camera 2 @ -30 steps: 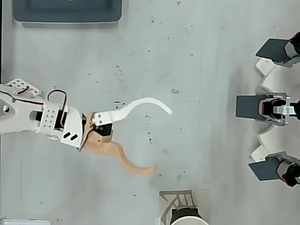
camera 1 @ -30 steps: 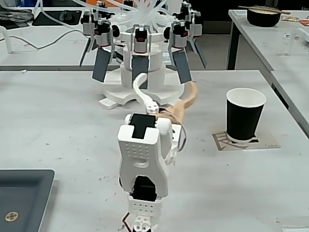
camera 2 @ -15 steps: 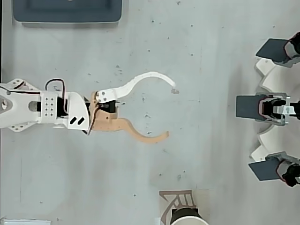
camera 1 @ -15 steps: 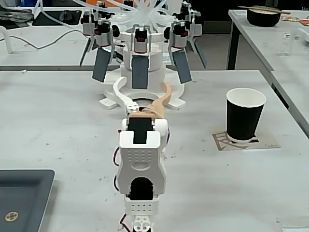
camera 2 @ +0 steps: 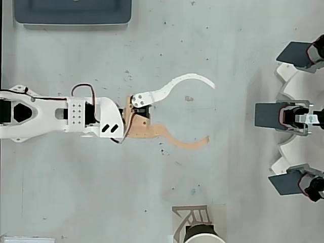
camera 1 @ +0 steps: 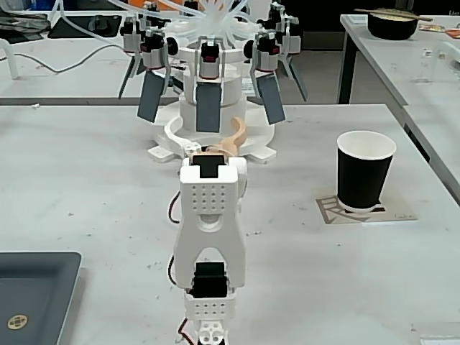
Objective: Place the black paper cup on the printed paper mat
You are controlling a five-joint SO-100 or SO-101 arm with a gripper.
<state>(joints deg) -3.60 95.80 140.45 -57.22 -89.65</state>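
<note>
The black paper cup (camera 1: pixel 365 171) stands upright on the printed paper mat (camera 1: pixel 332 210) at the right of the table in the fixed view. In the overhead view only the cup's white rim (camera 2: pixel 203 235) and part of the mat (camera 2: pixel 187 214) show at the bottom edge. My gripper (camera 2: pixel 210 111) is open, with its white curved finger and its tan curved finger spread wide and nothing between them. It hovers over bare table, well apart from the cup. In the fixed view the arm mostly hides the gripper; only the two curved fingers show.
A dark grey tray (camera 1: pixel 32 295) lies at the near left. A white round rig with several dark paddles (camera 1: pixel 208 108) stands at the back of the table, seen at the right edge (camera 2: pixel 296 116) from overhead. A dark bowl (camera 1: pixel 392 24) sits on another table, far right.
</note>
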